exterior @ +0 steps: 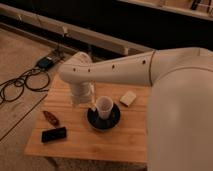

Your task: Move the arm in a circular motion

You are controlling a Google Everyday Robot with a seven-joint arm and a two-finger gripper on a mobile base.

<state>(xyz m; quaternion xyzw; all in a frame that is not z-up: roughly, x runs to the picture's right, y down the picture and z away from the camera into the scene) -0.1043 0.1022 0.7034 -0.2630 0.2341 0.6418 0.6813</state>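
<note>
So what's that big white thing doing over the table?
It's a robot's arm, reaching in from the right across a wooden table and bending down at its end. Its gripper hangs well above the table, right beside a dark bowl with a white cup standing in it. A pale block, a dark flat device and a reddish-brown object lie elsewhere on the table.
</note>
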